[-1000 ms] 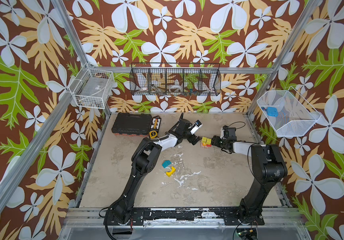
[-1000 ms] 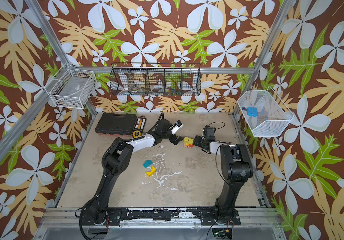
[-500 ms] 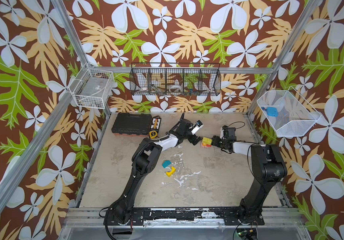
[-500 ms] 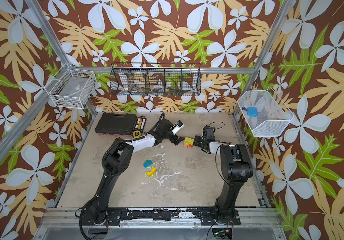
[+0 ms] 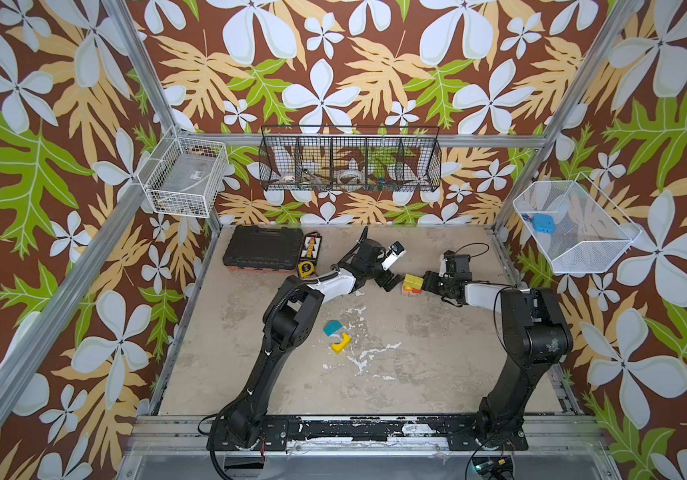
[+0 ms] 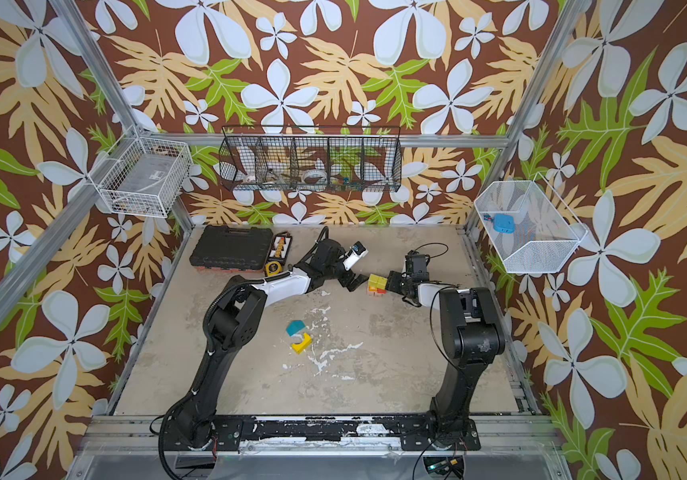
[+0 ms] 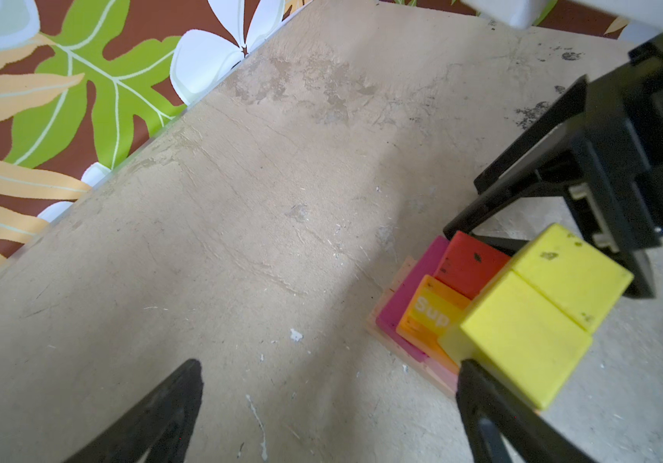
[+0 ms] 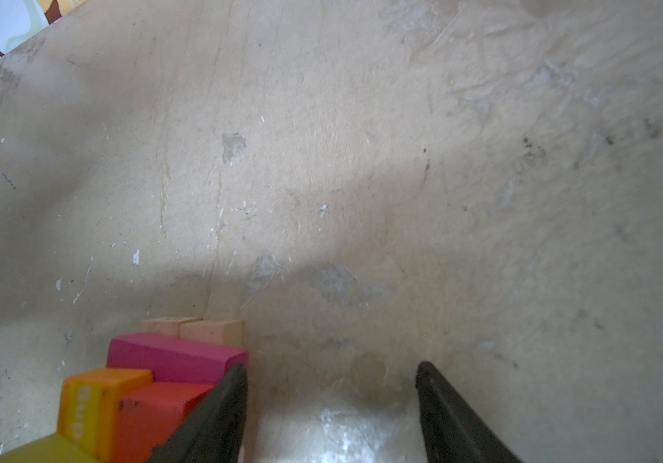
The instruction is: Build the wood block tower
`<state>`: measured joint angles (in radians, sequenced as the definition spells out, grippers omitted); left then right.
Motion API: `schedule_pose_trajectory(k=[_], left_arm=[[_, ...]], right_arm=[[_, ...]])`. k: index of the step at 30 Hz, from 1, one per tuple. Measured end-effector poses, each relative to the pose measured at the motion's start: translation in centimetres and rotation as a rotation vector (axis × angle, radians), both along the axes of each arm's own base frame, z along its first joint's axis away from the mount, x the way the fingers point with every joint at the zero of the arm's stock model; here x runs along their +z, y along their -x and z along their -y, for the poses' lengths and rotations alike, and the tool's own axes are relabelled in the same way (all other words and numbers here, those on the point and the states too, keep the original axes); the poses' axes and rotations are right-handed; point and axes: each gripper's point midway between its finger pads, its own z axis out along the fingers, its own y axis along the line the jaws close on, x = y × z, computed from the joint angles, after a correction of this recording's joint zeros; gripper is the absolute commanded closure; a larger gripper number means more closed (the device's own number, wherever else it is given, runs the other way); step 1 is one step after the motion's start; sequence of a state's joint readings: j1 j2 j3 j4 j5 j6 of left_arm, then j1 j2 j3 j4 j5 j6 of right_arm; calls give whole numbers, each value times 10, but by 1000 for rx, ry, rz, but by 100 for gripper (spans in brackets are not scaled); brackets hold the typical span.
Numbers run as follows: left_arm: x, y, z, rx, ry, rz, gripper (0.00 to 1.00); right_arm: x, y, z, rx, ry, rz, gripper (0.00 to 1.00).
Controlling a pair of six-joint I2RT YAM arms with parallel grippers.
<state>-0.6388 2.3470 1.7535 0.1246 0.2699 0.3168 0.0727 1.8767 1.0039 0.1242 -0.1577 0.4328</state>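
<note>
The tower (image 5: 411,286) (image 6: 376,285) is a low stack at mid-table towards the back. In the left wrist view two yellow blocks (image 7: 542,312) top a red block (image 7: 470,264), an orange block (image 7: 430,312) and a magenta block (image 7: 410,288). My left gripper (image 5: 391,282) (image 7: 332,366) is open just left of it, with bare table between its fingers and one fingertip beside the yellow block. My right gripper (image 5: 430,280) (image 8: 330,368) is open just right of it, holding nothing. Tan planks (image 8: 201,330) lie under the stack. A teal block (image 5: 332,328) and a yellow arch block (image 5: 341,343) lie loose nearer the front.
A black tool case (image 5: 256,250) and a yellow tape measure (image 5: 305,269) sit at the back left. A white wire basket (image 5: 184,183), a black wire basket (image 5: 350,164) and a white mesh basket (image 5: 574,228) hang on the walls. White scuffs mark the table.
</note>
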Motion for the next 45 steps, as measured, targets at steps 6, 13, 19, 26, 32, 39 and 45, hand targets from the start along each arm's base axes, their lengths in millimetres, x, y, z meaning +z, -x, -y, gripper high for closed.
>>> schedule_pose_trajectory(k=[6, 13, 19, 26, 32, 39, 45], left_arm=[[1, 2, -1, 0, -2, 0, 0], [-1, 3, -1, 1, -6, -3, 0], [-3, 4, -2, 2, -11, -7, 0], [-2, 5, -2, 3, -14, -6, 0], [1, 3, -4, 13, -17, 2, 0], [-2, 6, -5, 12, -24, -7, 0], [-4, 13, -8, 8, -31, -17, 0]], right_arm=[[0, 0, -1, 4, 3, 1, 33], [0, 0, -1, 13, 10, 2, 32], [0, 0, -2, 15, 10, 2, 32], [0, 1, -3, 21, 13, 3, 32], [0, 1, -6, 29, 15, 3, 32], [0, 1, -6, 27, 16, 3, 32], [0, 5, -3, 17, 18, 0, 28]])
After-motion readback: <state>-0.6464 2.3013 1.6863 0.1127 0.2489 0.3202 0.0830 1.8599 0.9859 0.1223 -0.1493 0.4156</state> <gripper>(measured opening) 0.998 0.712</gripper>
